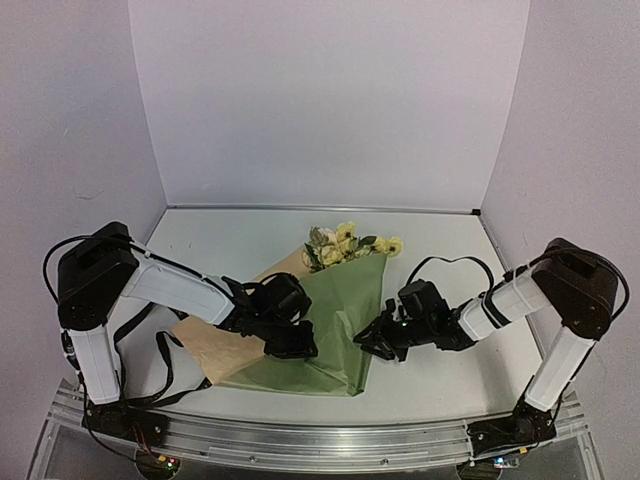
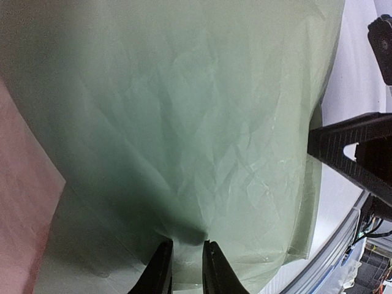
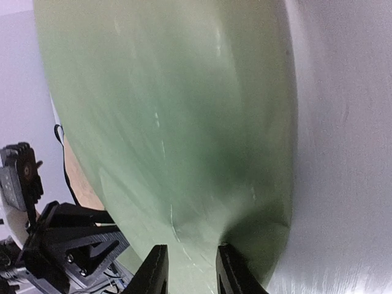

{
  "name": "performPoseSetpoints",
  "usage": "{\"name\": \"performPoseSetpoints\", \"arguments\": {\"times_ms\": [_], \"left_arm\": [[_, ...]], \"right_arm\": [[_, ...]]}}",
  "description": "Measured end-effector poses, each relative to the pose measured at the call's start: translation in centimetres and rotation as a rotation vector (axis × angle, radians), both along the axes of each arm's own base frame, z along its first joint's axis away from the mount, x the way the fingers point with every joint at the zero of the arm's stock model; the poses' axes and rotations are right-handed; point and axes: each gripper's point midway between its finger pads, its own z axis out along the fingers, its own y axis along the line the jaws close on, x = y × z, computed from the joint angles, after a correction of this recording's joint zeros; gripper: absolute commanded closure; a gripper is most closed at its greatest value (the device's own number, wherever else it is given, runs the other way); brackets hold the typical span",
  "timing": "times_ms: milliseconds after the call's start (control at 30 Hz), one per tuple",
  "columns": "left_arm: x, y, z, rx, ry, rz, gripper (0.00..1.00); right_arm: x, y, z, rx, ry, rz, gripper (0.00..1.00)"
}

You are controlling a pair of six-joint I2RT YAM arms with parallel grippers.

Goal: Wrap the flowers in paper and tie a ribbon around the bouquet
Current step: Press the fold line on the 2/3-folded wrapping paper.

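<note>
The left gripper (image 2: 187,245), jaws narrow, pinches the olive-green, kraft-backed paper sheet (image 1: 335,320) at its near-left, seemingly anchoring the wrap. Pale yellow flowers (image 1: 345,243) poke from its far end. The right gripper (image 3: 193,250) is part open at its right edge, probably to fold.

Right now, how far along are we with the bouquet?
Done: flowers lie in the paper, with an olive flap folded over them below the blooms. In hand: left tool pinches the paper, right tool holds nothing, mid-fold. Left: closing the cone and tying; no ribbon shows around the paper yet.
</note>
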Motion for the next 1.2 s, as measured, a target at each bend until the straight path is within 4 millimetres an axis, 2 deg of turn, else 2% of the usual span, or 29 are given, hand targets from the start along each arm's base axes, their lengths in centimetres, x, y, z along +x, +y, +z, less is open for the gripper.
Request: {"name": "performPoseSetpoints", "arguments": {"times_ms": [300,600,800,933,1033,1200], "left_arm": [[0.0,0.0,0.0,0.004,-0.005,-0.004,0.81],[0.0,0.1,0.0,0.018,-0.019,-0.021,0.81],[0.1,0.3,0.0,0.031,-0.028,-0.027,0.82],[0.2,0.4,0.0,0.041,-0.032,-0.026,0.82],[0.2,0.4,0.0,0.042,-0.034,-0.028,0.82],[0.2,0.5,0.0,0.053,-0.035,-0.025,0.82]], "right_arm": [[2.6,-0.4,0.2,0.037,0.003,-0.072,0.71],[3.3,-0.1,0.9,0.050,-0.009,-0.077,0.71],[5.8,1.2,3.8,0.108,-0.054,-0.081,0.71],[7.8,0.7,5.0,0.133,-0.077,-0.115,0.71],[9.1,-0.4,4.4,0.129,-0.062,-0.149,0.71],[10.4,-2.5,1.9,0.102,-0.008,-0.196,0.71]]}}
